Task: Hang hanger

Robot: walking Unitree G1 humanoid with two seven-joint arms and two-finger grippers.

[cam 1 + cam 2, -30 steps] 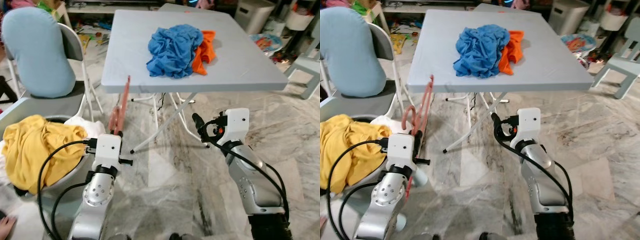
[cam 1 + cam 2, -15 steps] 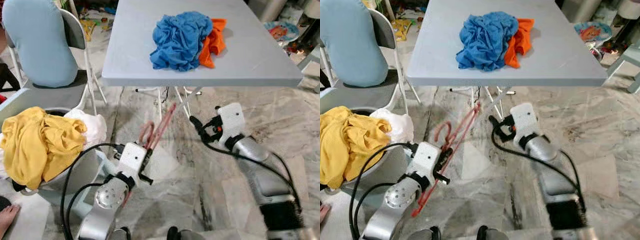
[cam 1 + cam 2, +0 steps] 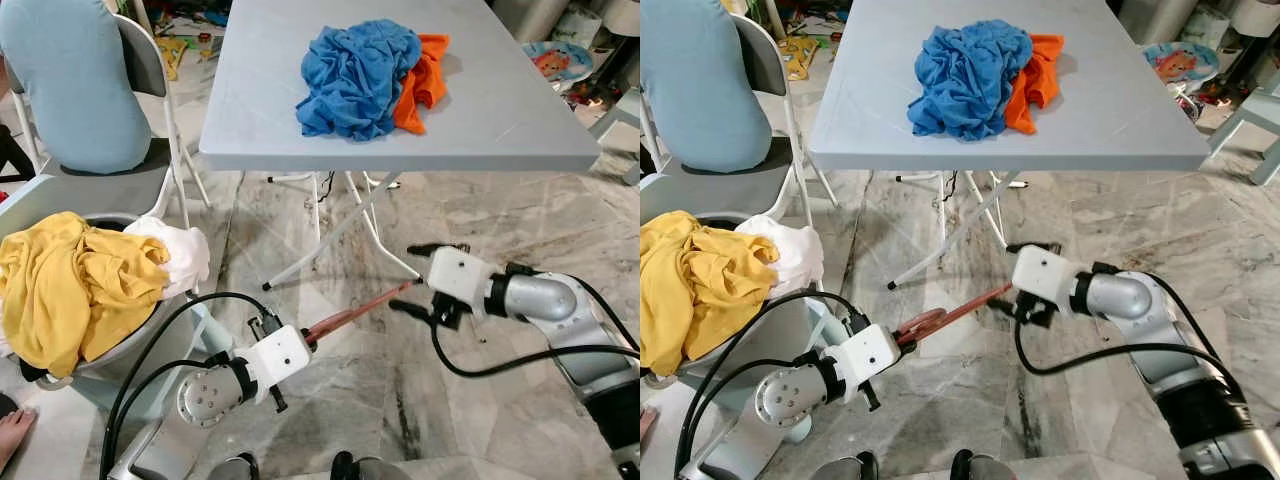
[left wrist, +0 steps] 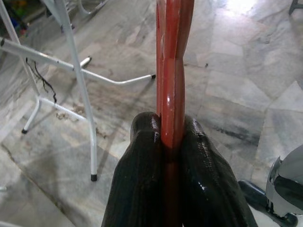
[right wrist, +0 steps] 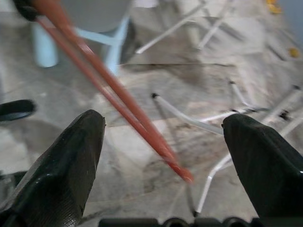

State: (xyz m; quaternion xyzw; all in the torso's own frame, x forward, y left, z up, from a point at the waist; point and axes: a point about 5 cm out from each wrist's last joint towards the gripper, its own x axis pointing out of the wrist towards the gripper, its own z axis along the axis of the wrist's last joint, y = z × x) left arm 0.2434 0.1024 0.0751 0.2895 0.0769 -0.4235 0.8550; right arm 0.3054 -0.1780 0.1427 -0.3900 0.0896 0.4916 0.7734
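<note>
The left hand [image 4: 173, 142] pinches the red hanger [image 3: 352, 311] low over the marble floor [image 3: 330, 400], below the desk [image 3: 250, 110]; the hanger reaches toward the right hand [image 5: 163, 156], whose fingers [image 5: 61, 165] stand wide apart, its tip between them, untouched

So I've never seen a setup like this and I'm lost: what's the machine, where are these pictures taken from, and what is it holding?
It is a humanoid robot with two silver arms. Two pictures look down from its head; the other two come from cameras on its wrists.

The left gripper is shut on a red hanger, which points across toward the right gripper; that one is open, the hanger's tip between its fingers.

Ahead stands a grey folding table with blue clothing and orange clothing. On the robot's left a basket holds a yellow garment.
</note>
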